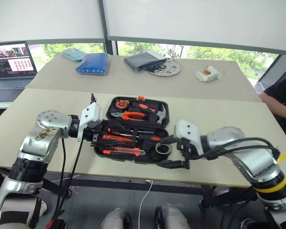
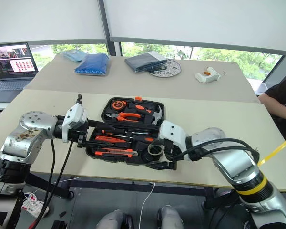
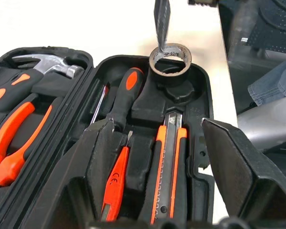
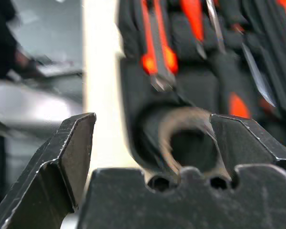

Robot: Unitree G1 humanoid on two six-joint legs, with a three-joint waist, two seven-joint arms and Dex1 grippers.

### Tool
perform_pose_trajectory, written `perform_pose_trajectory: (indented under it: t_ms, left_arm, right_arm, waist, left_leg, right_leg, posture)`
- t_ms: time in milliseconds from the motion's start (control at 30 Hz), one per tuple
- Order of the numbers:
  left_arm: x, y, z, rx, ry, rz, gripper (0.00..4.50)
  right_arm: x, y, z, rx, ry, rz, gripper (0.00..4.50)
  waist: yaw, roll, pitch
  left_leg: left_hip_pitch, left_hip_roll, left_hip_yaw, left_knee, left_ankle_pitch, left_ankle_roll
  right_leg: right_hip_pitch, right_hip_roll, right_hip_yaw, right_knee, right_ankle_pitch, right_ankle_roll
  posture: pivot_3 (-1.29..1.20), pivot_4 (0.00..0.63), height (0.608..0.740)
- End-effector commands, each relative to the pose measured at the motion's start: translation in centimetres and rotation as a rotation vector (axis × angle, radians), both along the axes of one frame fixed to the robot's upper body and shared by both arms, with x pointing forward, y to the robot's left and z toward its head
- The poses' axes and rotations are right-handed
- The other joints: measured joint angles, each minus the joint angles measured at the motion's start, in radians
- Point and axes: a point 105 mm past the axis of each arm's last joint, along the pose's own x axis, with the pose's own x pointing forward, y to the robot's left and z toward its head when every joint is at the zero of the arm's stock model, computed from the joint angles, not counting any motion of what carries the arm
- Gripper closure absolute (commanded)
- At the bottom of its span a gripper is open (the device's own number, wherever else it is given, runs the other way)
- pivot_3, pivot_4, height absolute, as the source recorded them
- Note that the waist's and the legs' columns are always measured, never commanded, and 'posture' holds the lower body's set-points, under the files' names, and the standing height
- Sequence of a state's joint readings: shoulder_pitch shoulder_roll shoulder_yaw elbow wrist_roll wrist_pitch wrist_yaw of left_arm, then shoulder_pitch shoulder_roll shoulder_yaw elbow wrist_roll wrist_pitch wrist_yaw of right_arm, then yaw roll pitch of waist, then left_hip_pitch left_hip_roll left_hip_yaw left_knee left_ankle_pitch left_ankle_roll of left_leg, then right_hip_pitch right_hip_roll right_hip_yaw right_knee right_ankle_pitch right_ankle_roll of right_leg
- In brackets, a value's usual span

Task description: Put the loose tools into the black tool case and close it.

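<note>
From the head view, the case [image 1: 136, 130] lies open on the near table, lid half toward the windows holding pliers [image 1: 131, 115] and a hammer [image 1: 159, 114], base half toward the robot. The left gripper [image 1: 96, 136] sits at the left end of the case with its jaws apart and nothing between them; the right gripper [image 1: 178, 162] hangs at the case's near right corner, beside the tape roll [image 1: 162, 149]. In the left wrist view, the base looks filled: a screwdriver [image 3: 121, 102], the knife [image 3: 168, 167] and the slim pen tool [image 3: 115, 183] lie in their recesses, and the tape roll stands tilted on its round seat at the far end, not pressed flat. The right wrist view, blurred, shows the right fingers [image 4: 71, 148] spread either side of the roll's corner of the case, gripping nothing that I can see. To my eye the packing is nearly done; the roll wants nudging down flush into its seat first, or the lid may jam on it when folded over.
</note>
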State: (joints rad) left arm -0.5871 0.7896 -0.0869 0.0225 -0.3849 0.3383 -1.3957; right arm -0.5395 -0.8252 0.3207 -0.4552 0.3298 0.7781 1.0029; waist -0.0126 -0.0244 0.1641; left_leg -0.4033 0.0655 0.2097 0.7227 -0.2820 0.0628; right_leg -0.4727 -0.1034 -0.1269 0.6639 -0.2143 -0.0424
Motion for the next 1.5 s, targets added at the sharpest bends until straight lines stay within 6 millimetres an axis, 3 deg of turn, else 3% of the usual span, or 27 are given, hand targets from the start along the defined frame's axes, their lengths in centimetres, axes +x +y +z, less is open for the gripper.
perform_pose_trajectory:
  t_ms: [33,333,433,533,767,800,867,1033,1133,1267,1367,1467,1500]
  left_arm:
    - [0.3,-0.3,1.2,0.001,-0.055,-0.018,1.34]
    - [0.4,-0.1,1.2,0.004,-0.053,-0.017,1.34]
    - [0.3,-0.2,1.0,0.004,-0.05,-0.022,1.34]
    - [0.0,-0.3,0.8,0.007,-0.046,-0.03,1.34]
    - [-0.2,-0.1,0.7,0.011,-0.043,-0.025,1.34]
    - [-0.2,-0.1,0.7,0.011,-0.043,-0.024,1.34]
    - [-0.2,0.0,0.7,0.011,-0.043,-0.022,1.34]
    - [-0.2,-0.1,0.7,0.009,-0.044,-0.019,1.34]
    - [0.0,0.0,0.6,0.007,-0.048,-0.005,1.34]
    - [1.0,1.7,1.1,-0.024,-0.052,0.121,1.34]
    - [2.2,4.6,1.0,-0.036,-0.056,0.276,1.34]
    - [3.5,8.4,0.3,-0.015,-0.078,0.45,2.1]
    - [3.8,9.2,0.2,-0.01,-0.082,0.486,2.55]
  right_arm:
    - [-0.8,0.7,-0.5,-0.008,-0.024,0.053,1.45]
    - [-0.8,1.6,-0.1,0.033,-0.028,0.078,4.48]
    - [-1.1,2.9,0.6,0.072,-0.02,0.13,4.48]
    - [-1.1,3.6,0.1,0.048,-0.012,0.156,4.48]
    - [-0.6,2.5,-1.8,-0.054,0.009,0.136,4.48]
    - [-0.6,2.3,-2.0,-0.067,0.005,0.136,3.88]
    - [-0.6,2.2,-2.1,-0.073,0.004,0.137,3.53]
    - [-1.1,2.5,-1.3,-0.04,0.021,0.158,1.77]
    - [-1.0,2.5,0.2,0.035,0.047,0.136,0.77]
    - [1.2,0.3,2.3,0.131,0.023,-0.023,0.77]
    - [2.6,-2.2,3.0,0.183,0.008,-0.149,1.55]
    - [3.8,-4.6,2.3,0.183,-0.012,-0.26,2.58]
    - [4.1,-5.2,2.1,0.182,-0.018,-0.286,3.02]
  waist:
    - [-0.001,0.0,0.0]
    - [-0.002,0.0,0.0]
    - [-0.002,0.0,0.0]
    - [-0.001,0.0,0.0]
    - [0.0,0.0,0.0]
    - [0.0,0.0,0.0]
    - [0.0,0.0,0.0]
    - [-0.002,0.0,0.0]
    - [-0.001,0.0,0.0]
    - [0.0,0.0,0.0]
    - [-0.001,0.0,0.0]
    - [-0.001,0.0,0.0]
    - [-0.001,0.0,0.0]
  left_leg:
    - [0.0,0.0,0.0,0.0,0.0,0.0]
    - [0.0,0.0,0.0,0.0,0.0,0.0]
    - [0.0,0.0,0.0,0.001,0.0,0.0]
    - [0.0,0.001,0.0,0.001,0.0,0.0]
    - [-0.001,0.0,0.0,0.001,0.0,0.0]
    - [-0.001,0.0,0.0,0.001,0.0,0.0]
    - [-0.001,0.0,0.0,0.001,0.0,0.0]
    - [-0.001,0.001,0.0,0.002,0.0,0.0]
    - [-0.001,0.001,0.0,0.002,0.0,0.0]
    - [-0.001,0.001,0.0,0.002,0.0,0.0]
    - [-0.001,0.001,0.0,0.002,0.0,0.0]
    - [0.0,0.001,0.0,0.001,0.0,0.0]
    - [0.0,0.001,0.0,0.0,0.0,0.0]
  right_leg:
    - [0.0,0.0,0.0,0.0,0.0,0.0]
    - [0.0,0.001,0.0,0.0,0.0,0.0]
    - [0.0,0.001,0.0,0.0,0.0,0.0]
    - [0.0,0.002,0.0,0.0,0.0,0.0]
    - [0.0,0.001,0.0,0.0,0.0,0.0]
    - [0.0,0.001,0.0,0.0,0.0,0.0]
    - [0.0,0.001,0.0,0.0,0.0,0.0]
    - [0.0,0.001,0.0,0.001,0.0,0.0]
    - [0.0,0.002,0.0,0.001,0.0,0.0]
    - [0.0,0.001,0.0,0.0,0.0,0.0]
    - [0.0,0.001,0.0,0.0,0.0,0.0]
    - [0.0,0.001,0.0,0.0,0.0,0.0]
    - [0.0,0.001,0.0,0.0,0.0,0.0]
  posture:
    - [0.0,0.15,0.718]
    - [0.0,0.15,0.718]
    - [0.0,0.15,0.718]
    - [0.0,0.15,0.718]
    - [0.0,0.15,0.718]
    - [0.0,0.15,0.718]
    - [0.0,0.15,0.718]
    - [0.0,0.15,0.718]
    - [0.0,0.15,0.718]
    - [0.0,0.15,0.718]
    - [0.0,0.15,0.718]
    - [0.0,0.15,0.718]
    - [0.0,0.15,0.718]
